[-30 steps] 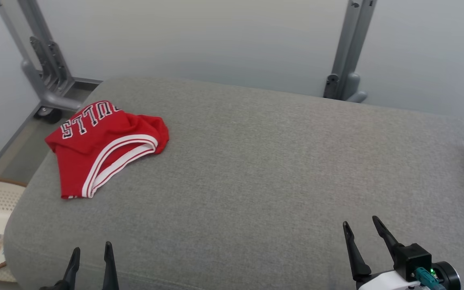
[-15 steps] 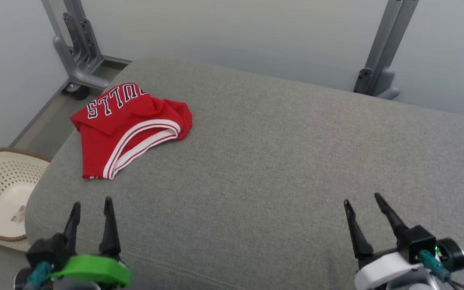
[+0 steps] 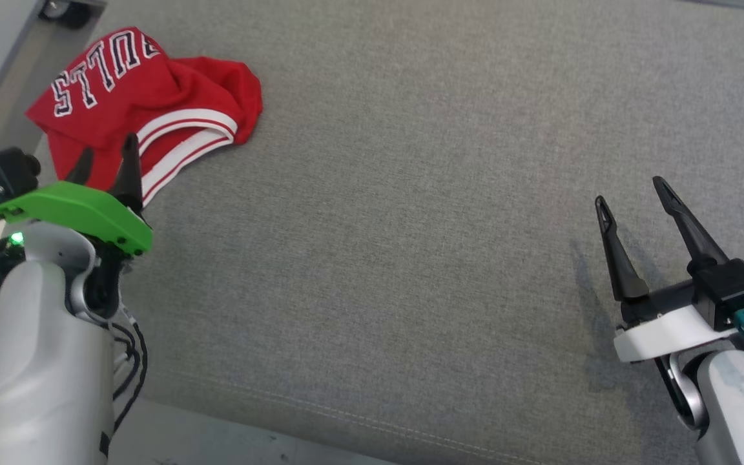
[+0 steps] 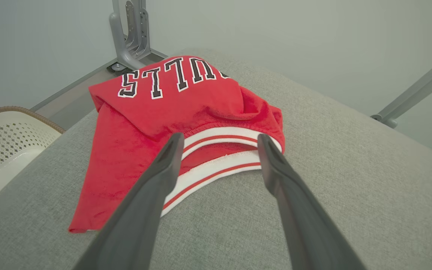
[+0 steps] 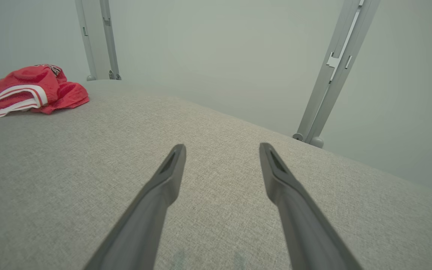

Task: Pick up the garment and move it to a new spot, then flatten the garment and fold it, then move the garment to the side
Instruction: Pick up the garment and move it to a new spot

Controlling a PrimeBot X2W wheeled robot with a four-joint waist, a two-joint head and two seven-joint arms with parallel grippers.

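The garment is a red jersey with white-and-red trim and black lettering, lying crumpled at the far left of the grey cushioned surface. My left gripper is open, hovering at the garment's near edge with its fingertips over the striped trim. In the left wrist view the garment lies just beyond the spread fingers of the left gripper, with nothing between them. My right gripper stands open above bare cushion at the right, far from the garment. The right gripper holds nothing.
A cream perforated basket sits on the floor left of the cushion, beside the garment. Grey metal posts stand behind the cushion at the left and the right. The cushion's front seam runs along the bottom.
The head camera has tilted down and closer, shifting the whole picture. My left arm has come forward to the garment's near edge. Both grippers stay open.
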